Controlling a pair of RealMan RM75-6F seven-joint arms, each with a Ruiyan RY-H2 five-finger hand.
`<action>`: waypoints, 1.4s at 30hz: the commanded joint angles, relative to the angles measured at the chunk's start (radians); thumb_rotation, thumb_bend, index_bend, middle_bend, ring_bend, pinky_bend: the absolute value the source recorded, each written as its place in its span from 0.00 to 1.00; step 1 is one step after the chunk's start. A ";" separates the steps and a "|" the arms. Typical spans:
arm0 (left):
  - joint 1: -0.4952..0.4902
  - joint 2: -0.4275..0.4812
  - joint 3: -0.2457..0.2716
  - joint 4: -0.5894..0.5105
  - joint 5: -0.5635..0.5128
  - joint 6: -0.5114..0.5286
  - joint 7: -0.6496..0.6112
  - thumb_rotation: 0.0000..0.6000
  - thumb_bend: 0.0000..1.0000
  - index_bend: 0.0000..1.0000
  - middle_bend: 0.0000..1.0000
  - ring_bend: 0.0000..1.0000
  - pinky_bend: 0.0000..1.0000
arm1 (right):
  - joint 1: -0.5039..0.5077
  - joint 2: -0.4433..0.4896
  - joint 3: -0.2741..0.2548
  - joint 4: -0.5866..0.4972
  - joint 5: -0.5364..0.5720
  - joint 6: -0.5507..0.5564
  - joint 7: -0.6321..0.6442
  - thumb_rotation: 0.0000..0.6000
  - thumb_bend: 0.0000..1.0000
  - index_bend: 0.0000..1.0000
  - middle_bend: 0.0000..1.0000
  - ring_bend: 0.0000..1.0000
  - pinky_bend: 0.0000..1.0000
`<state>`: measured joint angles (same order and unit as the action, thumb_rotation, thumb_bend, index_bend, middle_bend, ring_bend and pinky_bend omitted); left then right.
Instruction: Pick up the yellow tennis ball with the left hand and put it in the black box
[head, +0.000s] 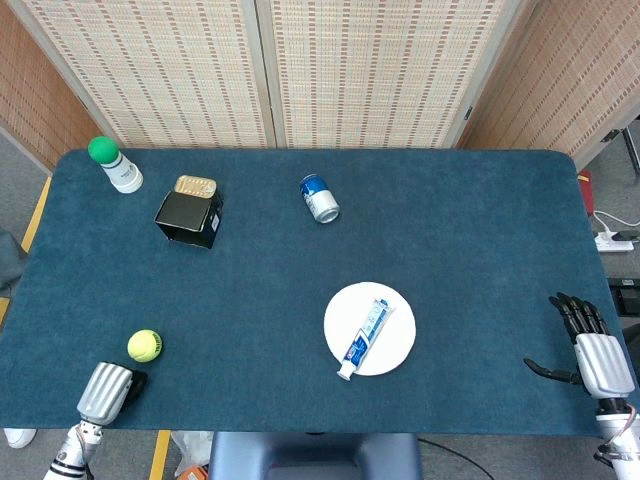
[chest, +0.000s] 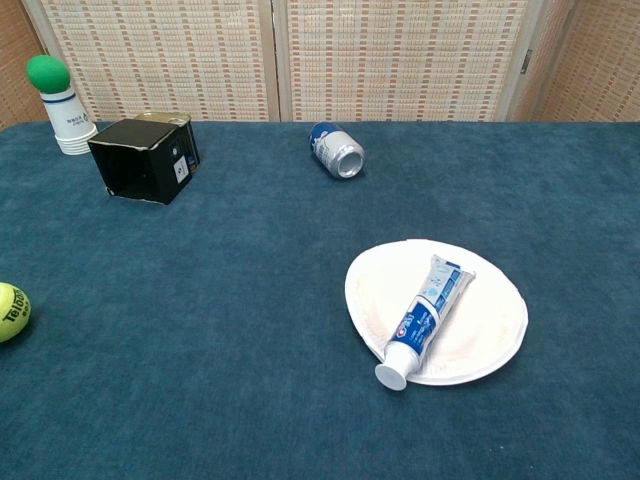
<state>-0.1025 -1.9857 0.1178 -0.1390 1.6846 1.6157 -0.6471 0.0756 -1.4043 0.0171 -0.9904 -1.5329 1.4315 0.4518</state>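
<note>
The yellow tennis ball (head: 145, 345) lies on the blue table near the front left, and it also shows at the left edge of the chest view (chest: 10, 312). My left hand (head: 108, 390) sits at the table's front edge, just below and left of the ball and apart from it. It holds nothing, and its dark fingers barely show past the silver back. The black box (head: 188, 217) (chest: 145, 160) stands far back on the left with its opening toward the front. My right hand (head: 592, 350) hovers at the front right edge, fingers spread and empty.
A white cup with a green ball on top (head: 115, 165) stands at the back left corner. A gold tin (head: 195, 186) lies behind the box. A blue can (head: 320, 198) lies on its side at mid-back. A white plate (head: 400, 345) carries a toothpaste tube (head: 365, 335).
</note>
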 joint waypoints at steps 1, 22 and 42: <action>-0.014 -0.004 -0.002 0.001 -0.005 -0.025 -0.013 1.00 0.64 1.00 1.00 1.00 1.00 | 0.000 -0.002 0.000 -0.003 0.000 0.000 -0.008 1.00 0.00 0.10 0.05 0.00 0.00; -0.143 -0.019 -0.005 -0.006 -0.011 -0.101 -0.090 1.00 0.65 1.00 1.00 1.00 1.00 | 0.011 -0.002 0.007 -0.030 0.022 -0.033 -0.062 1.00 0.00 0.10 0.05 0.00 0.00; -0.222 -0.037 -0.032 -0.019 -0.045 -0.211 -0.078 1.00 0.66 1.00 1.00 1.00 1.00 | 0.009 0.001 0.008 -0.018 0.023 -0.031 -0.034 1.00 0.00 0.10 0.05 0.00 0.00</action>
<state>-0.3194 -2.0209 0.0892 -0.1561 1.6423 1.4104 -0.7233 0.0845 -1.4031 0.0251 -1.0082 -1.5098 1.4001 0.4175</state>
